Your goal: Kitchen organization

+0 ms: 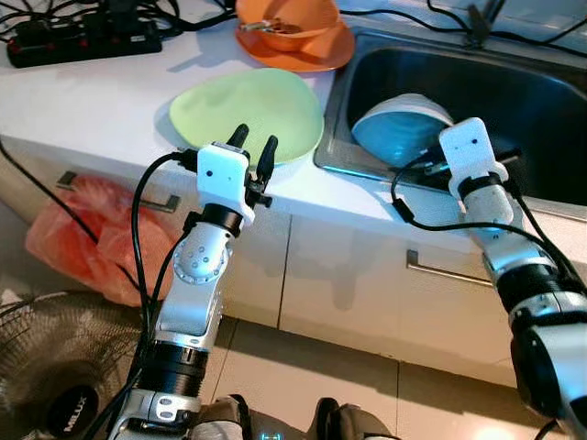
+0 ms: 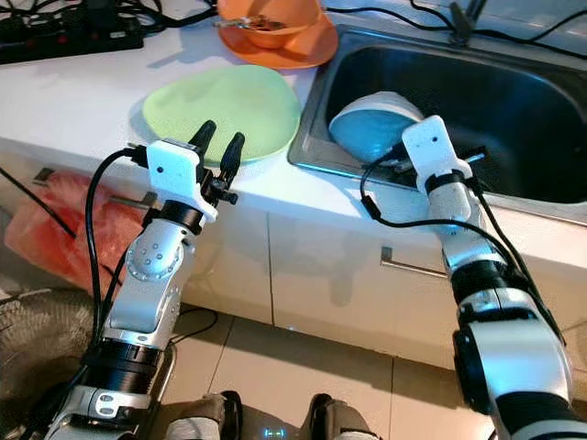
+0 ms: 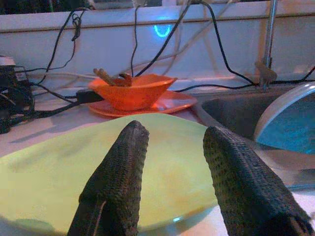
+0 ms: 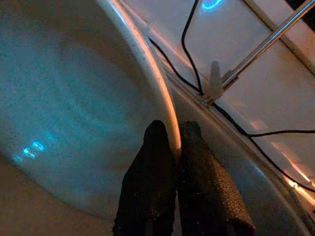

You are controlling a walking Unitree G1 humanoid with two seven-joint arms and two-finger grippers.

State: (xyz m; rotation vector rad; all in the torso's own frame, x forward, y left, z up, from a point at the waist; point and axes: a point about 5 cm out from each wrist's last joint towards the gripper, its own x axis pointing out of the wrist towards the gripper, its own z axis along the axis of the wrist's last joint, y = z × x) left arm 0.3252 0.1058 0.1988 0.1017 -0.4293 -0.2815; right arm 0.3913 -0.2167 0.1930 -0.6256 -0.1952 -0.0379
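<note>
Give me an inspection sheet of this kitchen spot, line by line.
Surface: white counter with a steel sink set in it.
Job's things: green plate flat on the counter near the front edge; blue bowl tilted in the sink; orange bowl on an orange plate behind.
Clutter: black power strip at the counter's back.
Claws: left claw open, over the green plate's near rim; right claw shut on the blue bowl's rim.
Cables: several black cords along the back wall.
Surroundings: red bag and a fan on the floor below, cupboard doors.
</note>
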